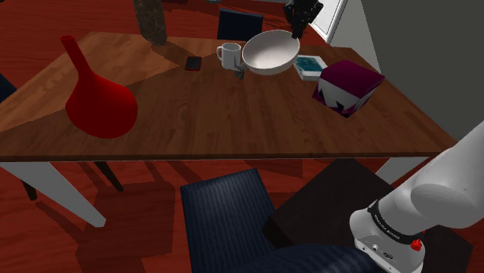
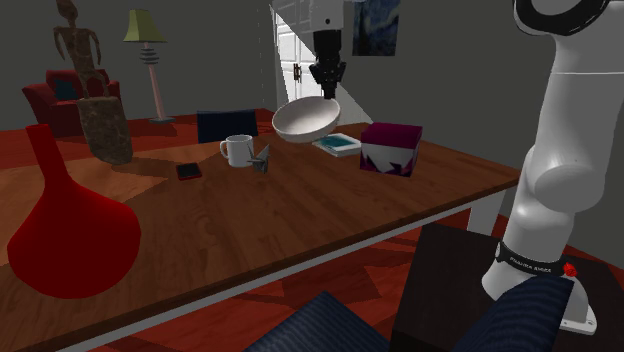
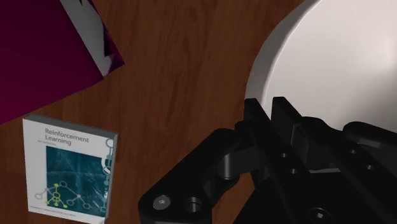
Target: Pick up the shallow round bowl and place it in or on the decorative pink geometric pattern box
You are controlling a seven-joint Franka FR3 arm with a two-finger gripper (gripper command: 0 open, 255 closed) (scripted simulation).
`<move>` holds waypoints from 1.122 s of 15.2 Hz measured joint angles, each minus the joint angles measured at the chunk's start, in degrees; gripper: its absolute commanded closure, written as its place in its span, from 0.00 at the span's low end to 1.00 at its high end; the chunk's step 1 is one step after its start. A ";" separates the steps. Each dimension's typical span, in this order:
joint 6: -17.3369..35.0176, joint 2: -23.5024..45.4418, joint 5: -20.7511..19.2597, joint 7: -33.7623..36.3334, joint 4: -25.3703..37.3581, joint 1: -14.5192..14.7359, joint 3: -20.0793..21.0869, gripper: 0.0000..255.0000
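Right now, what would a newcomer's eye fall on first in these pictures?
The big red vase stands out at the shoulder view's left end of the wooden table. Next, the white bowl, tilted and lifted off the table, its rim clasped by the black gripper, near the magenta box.

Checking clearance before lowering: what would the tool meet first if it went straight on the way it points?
Likely the brown wooden table top, between the teal book and the white mug; the white round bowl that the black tool clasps hangs lower and may touch first.
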 measured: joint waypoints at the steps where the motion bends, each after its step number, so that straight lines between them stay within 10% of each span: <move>1: -0.39 -0.77 -0.07 -1.16 -0.36 -0.59 -0.54 1.00; 8: -0.61 -4.81 -0.74 -10.13 -3.82 -5.05 -5.03 1.00; 9: -0.61 -4.82 -0.74 -10.15 -3.82 -5.07 -5.06 0.00; 17: 12.20 -8.89 -18.22 9.02 -21.82 -1.70 1.00 0.00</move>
